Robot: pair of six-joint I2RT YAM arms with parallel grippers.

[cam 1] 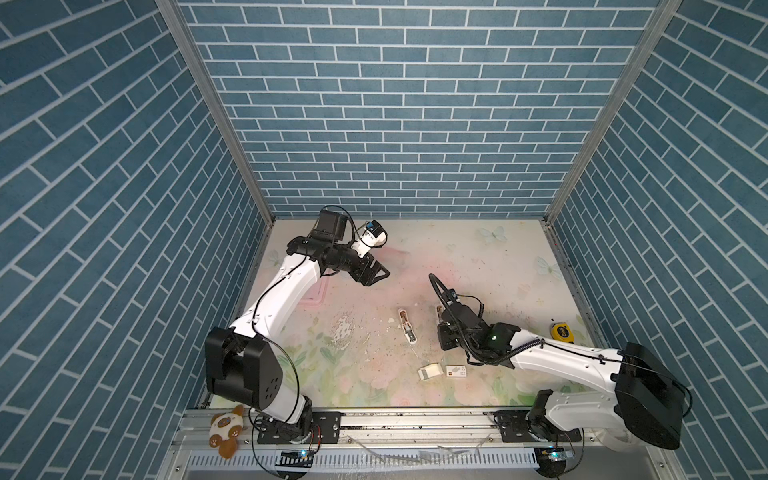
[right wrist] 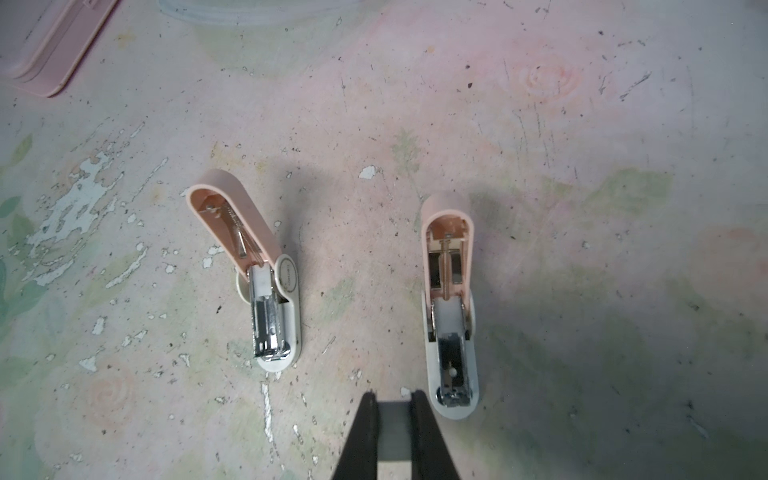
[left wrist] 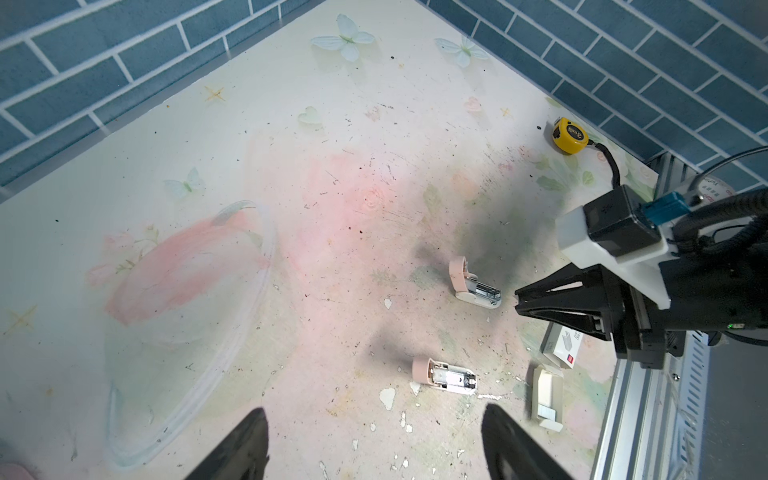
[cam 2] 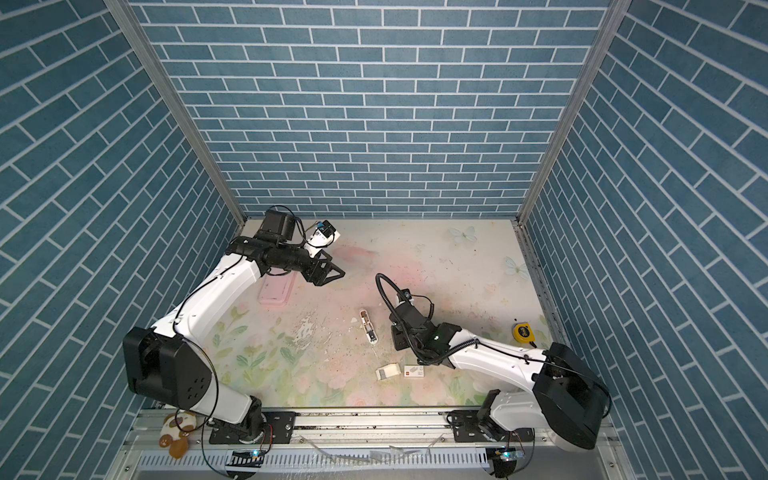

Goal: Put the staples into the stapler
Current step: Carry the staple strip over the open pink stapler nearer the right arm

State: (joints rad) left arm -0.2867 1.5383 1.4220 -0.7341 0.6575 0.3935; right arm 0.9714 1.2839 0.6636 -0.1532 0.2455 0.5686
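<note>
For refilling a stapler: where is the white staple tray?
In both top views the white staple tray lies near the front edge, just left of the red-marked sleeve.

Probably a lab booth: brick-print walls (cam 1: 374,124), aluminium rail (cam 1: 415,420), floral tabletop (cam 1: 457,257).

No lettering is legible. The oval label on the stapler (right wrist: 272,316) farther from the right claw (right wrist: 393,399) is blurred; the red-marked print on the sleeve (left wrist: 565,347) near that claw and the badge on the tape measure (left wrist: 568,135) beyond it are too small.
</note>
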